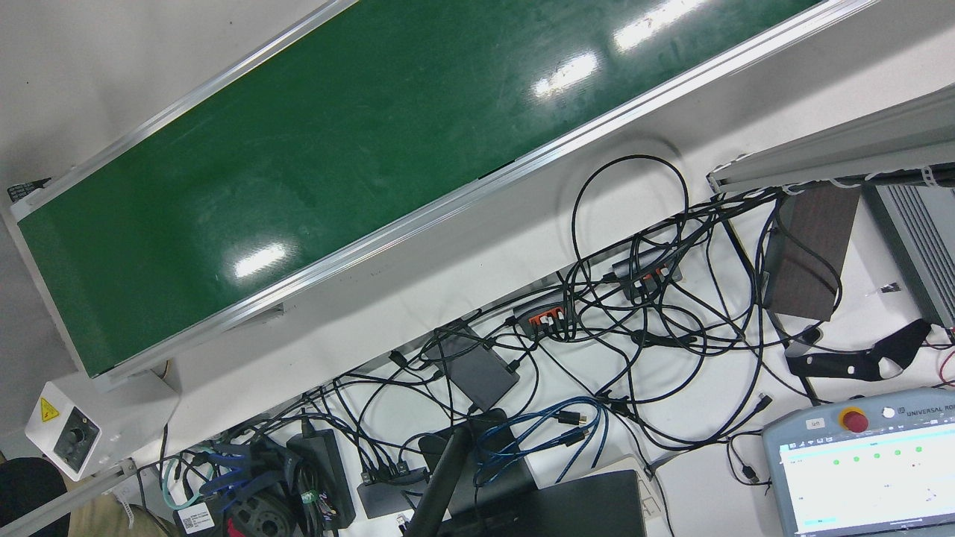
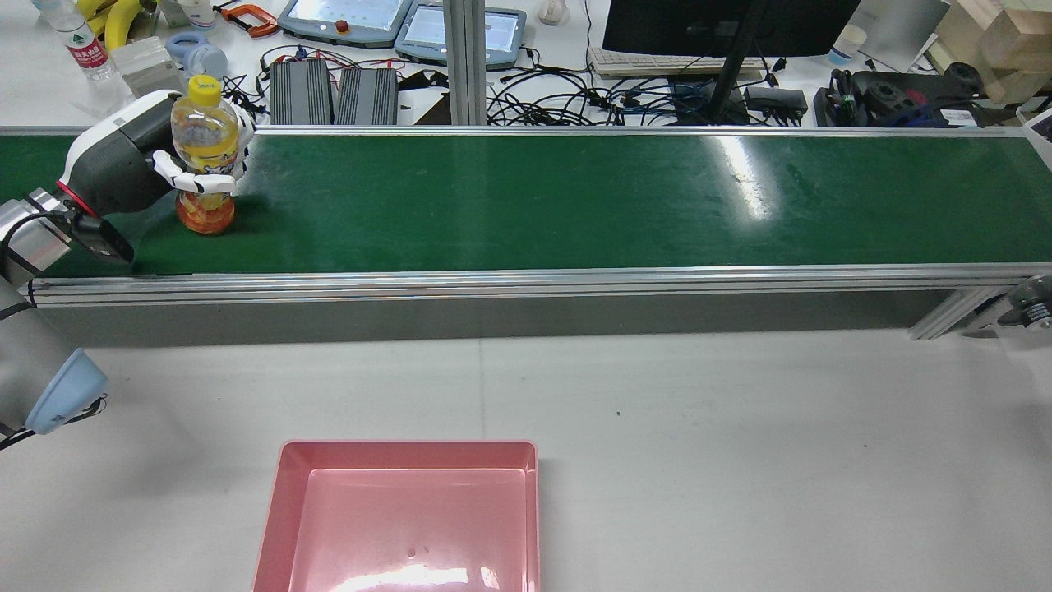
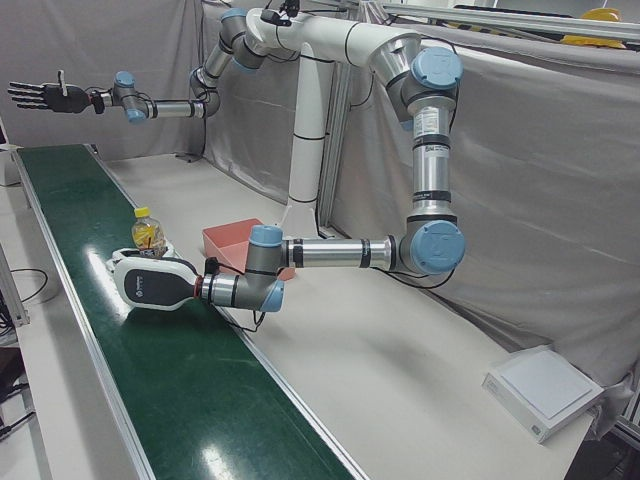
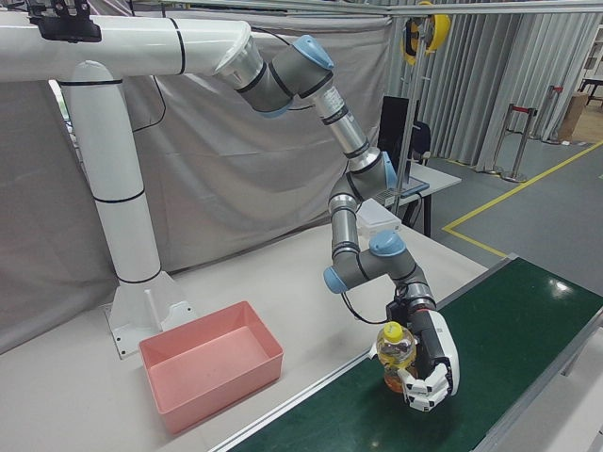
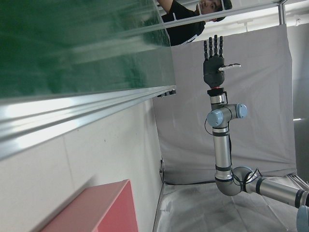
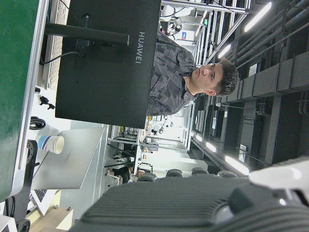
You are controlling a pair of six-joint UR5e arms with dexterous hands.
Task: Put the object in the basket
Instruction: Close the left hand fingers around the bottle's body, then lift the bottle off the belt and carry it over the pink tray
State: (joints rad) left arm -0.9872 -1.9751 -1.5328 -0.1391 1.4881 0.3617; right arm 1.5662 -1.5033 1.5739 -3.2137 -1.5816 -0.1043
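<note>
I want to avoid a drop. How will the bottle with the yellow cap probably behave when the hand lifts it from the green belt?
The bottle looks tall and narrow, so it may tip if nudged. It seems mostly full, so probably rather heavy. Its smooth plastic could slip in the left hand wrapped around its middle.

Grey curtain walls (image 3: 520, 180), white table (image 2: 699, 427), cable-strewn desk (image 1: 671, 388), black monitor (image 2: 723, 16).

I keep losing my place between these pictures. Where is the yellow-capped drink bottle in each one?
Front view: not in it.
Rear view: far left, on the green belt, bottle.
Left-front view: left of centre.
Right-front view: bottom, right of centre.
Left hand view: not in it.
Right hand view: not in it.
Shared landmark: pink basket.
</note>
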